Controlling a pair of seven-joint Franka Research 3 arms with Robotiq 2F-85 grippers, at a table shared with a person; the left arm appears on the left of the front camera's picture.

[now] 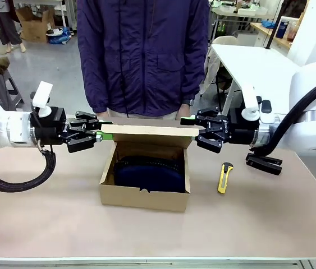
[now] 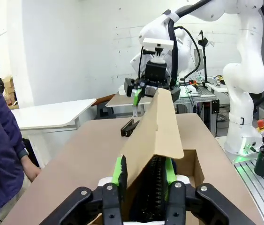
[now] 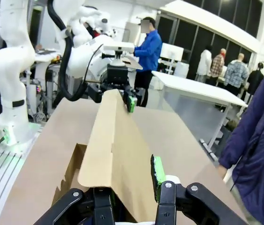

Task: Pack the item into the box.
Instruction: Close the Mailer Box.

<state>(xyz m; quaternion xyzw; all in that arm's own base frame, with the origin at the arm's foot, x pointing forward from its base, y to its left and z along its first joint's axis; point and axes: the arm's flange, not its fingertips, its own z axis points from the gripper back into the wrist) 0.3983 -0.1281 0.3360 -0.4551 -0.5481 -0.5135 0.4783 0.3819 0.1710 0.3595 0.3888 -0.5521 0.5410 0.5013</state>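
The brown cardboard box point(image 1: 145, 197) stands open in the middle of the table. The item, a dark navy pouch point(image 1: 149, 171), lies inside it; its zipper point(image 2: 153, 187) shows in the left wrist view. The box lid point(image 1: 146, 132) is raised off the box, its top edge level. My left gripper point(image 1: 100, 135) is shut on the lid's left end, green pads point(image 2: 119, 171) on either side of the cardboard. My right gripper point(image 1: 196, 130) is shut on the lid's right end, one green pad point(image 3: 157, 171) showing beside the flap point(image 3: 115, 140).
A person in a dark blue jacket point(image 1: 143, 56) stands close behind the box at the far edge. A yellow utility knife point(image 1: 224, 177) lies right of the box, and a black stapler point(image 1: 264, 163) sits farther right under my right arm. Bare table lies in front.
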